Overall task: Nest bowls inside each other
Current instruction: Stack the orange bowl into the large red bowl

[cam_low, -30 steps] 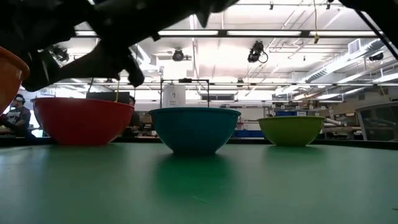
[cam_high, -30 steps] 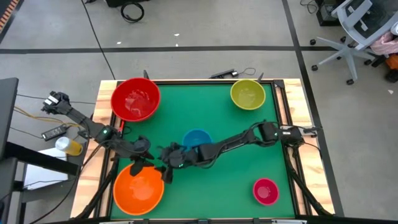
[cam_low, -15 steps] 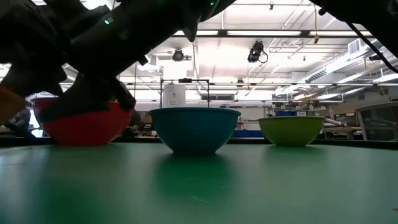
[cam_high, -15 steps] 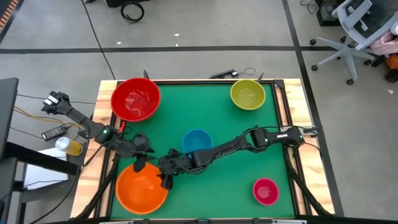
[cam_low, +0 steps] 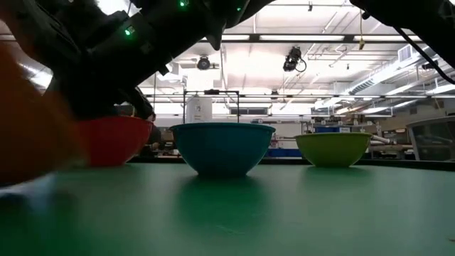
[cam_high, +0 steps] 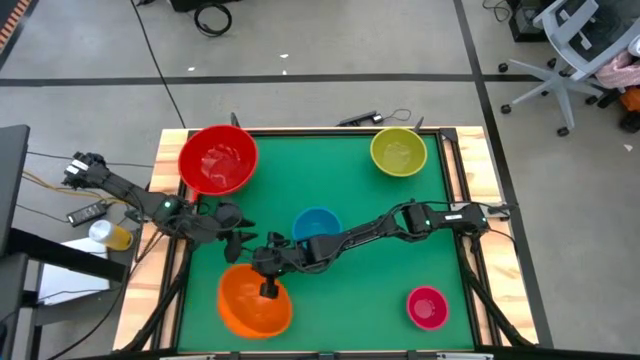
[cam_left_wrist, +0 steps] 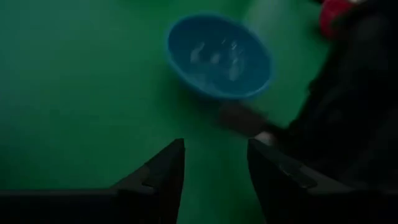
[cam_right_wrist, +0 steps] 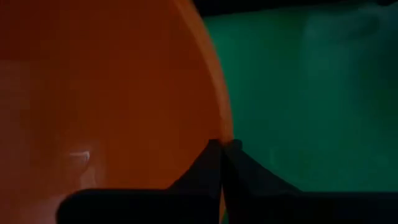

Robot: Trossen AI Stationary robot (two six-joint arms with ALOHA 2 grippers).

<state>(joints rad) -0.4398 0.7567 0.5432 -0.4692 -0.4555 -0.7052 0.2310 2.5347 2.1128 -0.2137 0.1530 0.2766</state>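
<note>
The orange bowl (cam_high: 250,305) sits near the table's front left, with my right gripper (cam_high: 268,290) reaching over it and shut on its rim. In the low view it is a blurred orange mass (cam_low: 28,128) at the left. My left gripper (cam_high: 238,240) hangs open just beyond the bowl's far side, holding nothing; in its wrist view its gap (cam_left_wrist: 214,165) faces the blue bowl (cam_left_wrist: 217,56). The blue bowl (cam_high: 317,225) stands mid-table on its base. The red bowl (cam_high: 217,158), the yellow bowl (cam_high: 398,152) and the pink bowl (cam_high: 427,307) stand apart. My right gripper pinches the orange bowl's rim (cam_right_wrist: 225,127), one finger inside the bowl and one outside it. The fingers slant down from the table's far right side and cross the rim. Whether the bowl's base is on the table I cannot tell.
Wooden rails (cam_high: 470,175) frame the green mat. My right arm (cam_high: 380,228) stretches across the mat just in front of the blue bowl. Bare mat (cam_high: 350,310) lies between the orange and pink bowls. Off the table's left edge lie a cup and cables (cam_high: 105,232).
My right gripper has sunk onto the orange bowl and shut on its rim. The bowl has moved toward the table's right edge. My left gripper has risen and drawn back from the bowl toward the far edge, still open.
</note>
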